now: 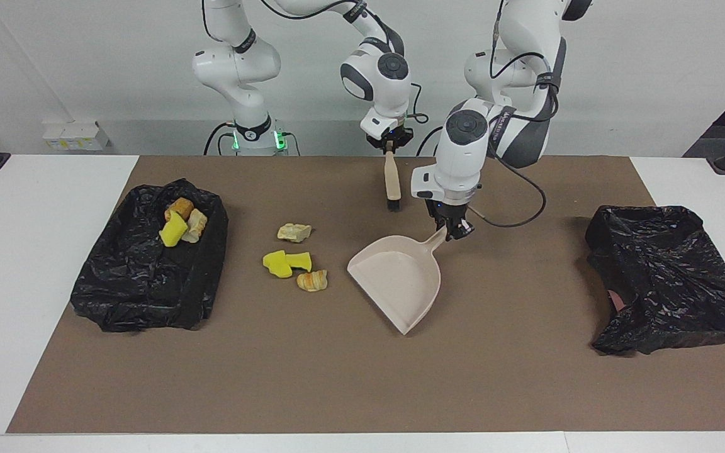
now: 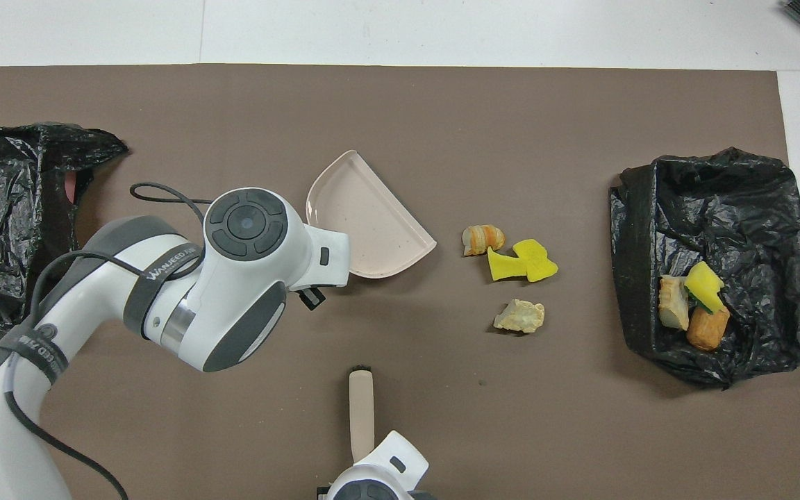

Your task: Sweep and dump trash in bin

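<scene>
Several trash pieces lie loose on the brown mat: a tan lump (image 1: 294, 232) (image 2: 519, 316), yellow sponge chunks (image 1: 286, 262) (image 2: 521, 260) and a golden pastry lump (image 1: 312, 280) (image 2: 483, 238). Three more pieces (image 1: 180, 226) (image 2: 692, 305) sit in the black-lined bin (image 1: 148, 283) (image 2: 719, 194) at the right arm's end. My left gripper (image 1: 455, 231) is shut on the handle of the beige dustpan (image 1: 397, 283) (image 2: 365, 215), whose mouth faces the loose trash. My right gripper (image 1: 389, 146) is shut on the top of the brush (image 1: 392, 182) (image 2: 361, 410) handle, close to the robots.
A second crumpled black bag (image 1: 671, 277) (image 2: 11, 222) lies at the left arm's end of the mat. The left arm's wrist covers the dustpan's handle in the overhead view. White table borders the mat on three sides.
</scene>
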You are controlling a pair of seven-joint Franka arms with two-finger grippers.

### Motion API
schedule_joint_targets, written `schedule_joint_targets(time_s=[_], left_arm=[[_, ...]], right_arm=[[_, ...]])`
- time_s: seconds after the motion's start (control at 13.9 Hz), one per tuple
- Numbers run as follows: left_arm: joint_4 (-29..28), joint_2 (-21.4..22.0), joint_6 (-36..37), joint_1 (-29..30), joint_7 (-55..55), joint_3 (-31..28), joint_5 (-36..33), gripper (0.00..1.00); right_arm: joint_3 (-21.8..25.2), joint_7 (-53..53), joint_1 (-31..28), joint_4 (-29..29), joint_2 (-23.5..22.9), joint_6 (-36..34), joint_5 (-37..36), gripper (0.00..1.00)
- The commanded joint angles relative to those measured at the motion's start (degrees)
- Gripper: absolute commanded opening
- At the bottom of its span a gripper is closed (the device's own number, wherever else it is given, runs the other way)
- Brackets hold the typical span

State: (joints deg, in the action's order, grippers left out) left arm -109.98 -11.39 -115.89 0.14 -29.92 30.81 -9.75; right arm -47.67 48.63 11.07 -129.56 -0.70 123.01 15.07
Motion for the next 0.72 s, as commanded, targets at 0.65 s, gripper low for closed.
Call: schedule_joint_targets(time_s=[0.65], left_arm=[[-4.3, 0.5, -4.5, -2.9, -14.8, 0.4, -2.4, 0.00]], right_arm=[[20.0, -23.3, -5.4, 4.1, 14.9, -28.1, -5.4, 0.00]])
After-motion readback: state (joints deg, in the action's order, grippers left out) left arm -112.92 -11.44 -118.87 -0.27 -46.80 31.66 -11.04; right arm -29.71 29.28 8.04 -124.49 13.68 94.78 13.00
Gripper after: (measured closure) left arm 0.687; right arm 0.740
